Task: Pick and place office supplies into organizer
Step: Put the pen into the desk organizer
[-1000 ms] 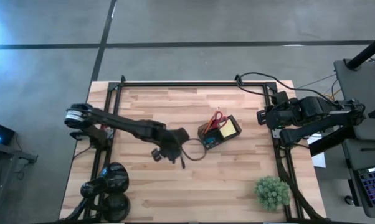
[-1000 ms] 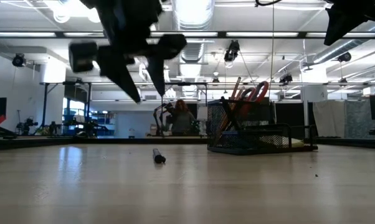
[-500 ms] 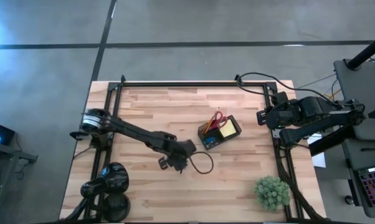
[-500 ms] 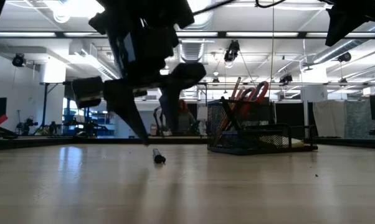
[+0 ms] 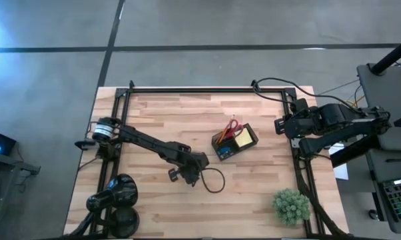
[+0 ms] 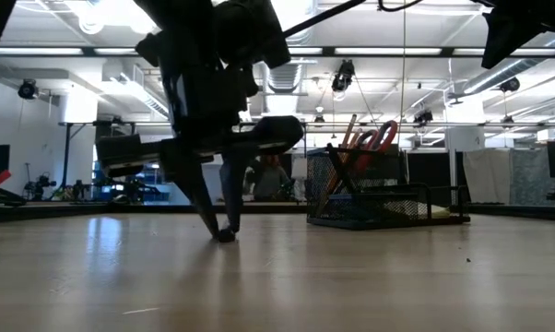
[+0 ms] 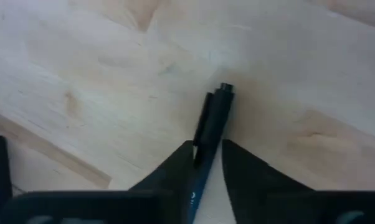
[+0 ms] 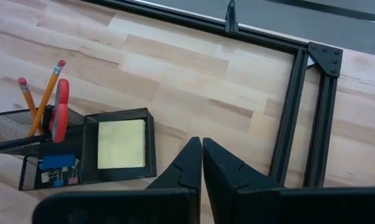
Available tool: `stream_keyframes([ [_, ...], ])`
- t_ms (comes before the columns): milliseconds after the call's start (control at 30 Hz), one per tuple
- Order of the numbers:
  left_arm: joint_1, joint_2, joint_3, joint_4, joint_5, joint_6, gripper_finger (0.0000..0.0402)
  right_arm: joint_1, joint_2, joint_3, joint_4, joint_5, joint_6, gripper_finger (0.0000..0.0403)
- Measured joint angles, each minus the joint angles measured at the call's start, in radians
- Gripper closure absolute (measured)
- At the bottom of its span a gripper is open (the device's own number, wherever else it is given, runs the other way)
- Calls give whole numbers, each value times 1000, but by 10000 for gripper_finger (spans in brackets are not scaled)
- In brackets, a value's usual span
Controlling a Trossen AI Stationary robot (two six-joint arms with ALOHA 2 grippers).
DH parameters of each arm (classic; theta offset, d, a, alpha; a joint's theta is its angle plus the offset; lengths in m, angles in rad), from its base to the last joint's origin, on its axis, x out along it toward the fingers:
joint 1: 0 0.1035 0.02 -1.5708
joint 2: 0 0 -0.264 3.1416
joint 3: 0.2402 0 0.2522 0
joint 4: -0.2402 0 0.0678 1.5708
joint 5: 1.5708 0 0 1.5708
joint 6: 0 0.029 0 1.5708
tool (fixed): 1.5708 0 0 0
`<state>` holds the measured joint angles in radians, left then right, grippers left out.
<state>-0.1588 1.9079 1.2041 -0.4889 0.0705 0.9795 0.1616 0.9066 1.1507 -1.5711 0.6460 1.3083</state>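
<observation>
Lowered since before, left end effector [image 7: 207, 163] pinches the dark pen [image 7: 213, 118].

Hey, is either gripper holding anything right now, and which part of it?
The left gripper has its fingers around a dark pen near one end, the pen lying on the table. The right gripper is shut and empty.

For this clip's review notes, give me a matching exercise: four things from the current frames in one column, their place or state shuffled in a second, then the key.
Things:
1. dark pen
2. yellow note pad
3. red-handled scissors
4. right gripper

Places or states:
A. lying flat in an organizer compartment
B. parked at the table's right edge, jaws shut
C. on the bare table between the left gripper jaws
D. standing upright beside the pencils

Pairs: 1-C, 2-A, 3-D, 4-B
</observation>
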Motion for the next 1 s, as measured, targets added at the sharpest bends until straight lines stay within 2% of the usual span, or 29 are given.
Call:
stream_keyframes([
  [167, 12, 1, 0, 17, -11, 2, 387, 0, 0, 0, 0, 1, 0, 394],
  [367, 14, 1, 4, 14, -27, -12, 392, 0, 0, 0, 0, 1, 13, 394],
  [500, 15, -34, 35, -8, -45, -123, 394, 0, 0, 0, 0, 1, 19, 394],
  [600, 19, -132, 71, 31, -85, -271, 401, 0, 0, 0, 0, 8, 32, 394],
  [700, 41, -241, 60, 211, -111, -511, 398, 0, 0, 0, 0, 17, 51, 394],
  [767, 71, -291, 36, 406, -144, -741, 398, 0, 0, 0, 0, 34, 61, 394],
  [833, 103, -324, 6, 604, -215, -909, 398, 0, 0, 0, 0, 47, 78, 394],
  [933, 141, -317, -36, 853, -317, -982, 399, 0, 0, -1, 0, 76, 88, 394],
  [1000, 162, -289, -40, 862, -305, -1009, 400, 0, 0, -1, 0, 80, 83, 394],
])
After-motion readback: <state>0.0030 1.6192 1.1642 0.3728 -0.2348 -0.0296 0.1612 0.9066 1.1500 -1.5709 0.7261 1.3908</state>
